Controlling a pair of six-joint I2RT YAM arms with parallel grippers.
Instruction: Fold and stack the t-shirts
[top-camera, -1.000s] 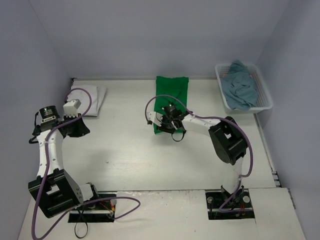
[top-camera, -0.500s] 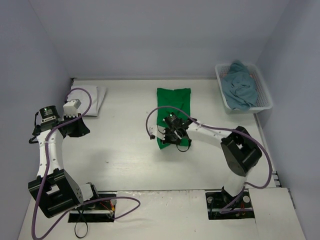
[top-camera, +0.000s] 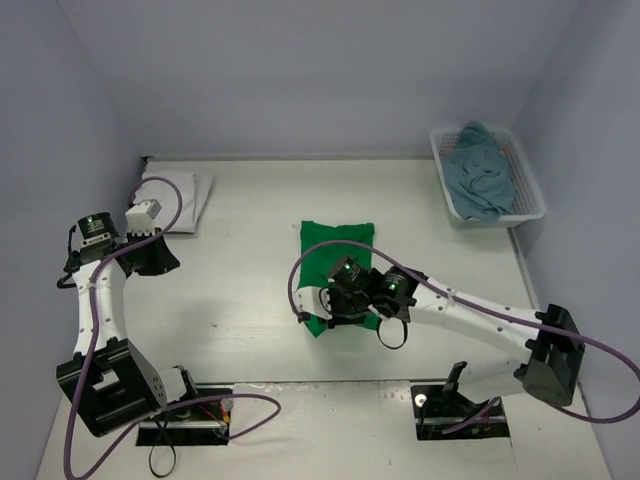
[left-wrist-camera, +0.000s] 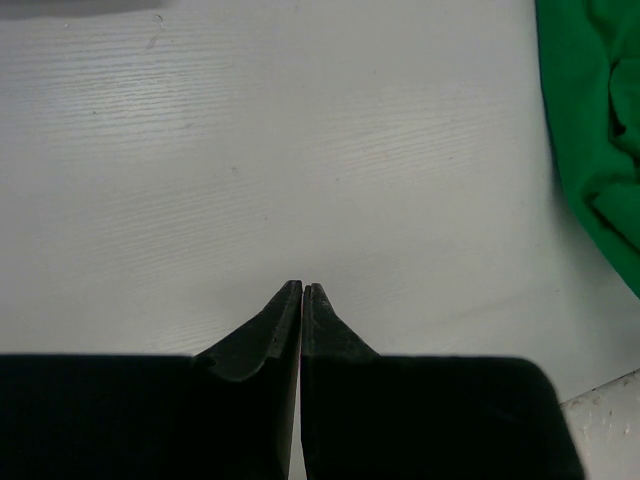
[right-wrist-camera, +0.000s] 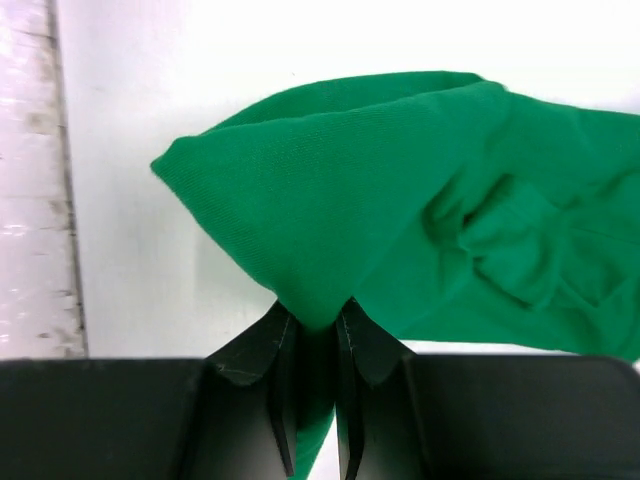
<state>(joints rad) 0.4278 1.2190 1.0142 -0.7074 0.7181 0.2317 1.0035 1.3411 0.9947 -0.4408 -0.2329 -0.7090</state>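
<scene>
Tabletop (top-camera: 250, 300) of pale, faintly grained white board, seen from above. At its far left corner lies a white t-shirt (top-camera: 180, 195), folded into a flat, soft rectangle. Near it the left end effector (left-wrist-camera: 302, 289) hangs over bare board, its two dark wedge-shaped fingers pressed tip to tip, clenched on nothing. In the middle lies the bright green t-shirt (top-camera: 336, 252), a rumpled knit oblong with its far part flat on the board. The right end effector (right-wrist-camera: 313, 318) pinches the shirt's near edge between black fingers, and the cloth rises from the grip in a smooth, pointed fold. At the far right stands a white plastic lattice basket (top-camera: 528, 180) holding a crumpled dull teal-blue t-shirt (top-camera: 480, 178), heaped above the rim.
</scene>
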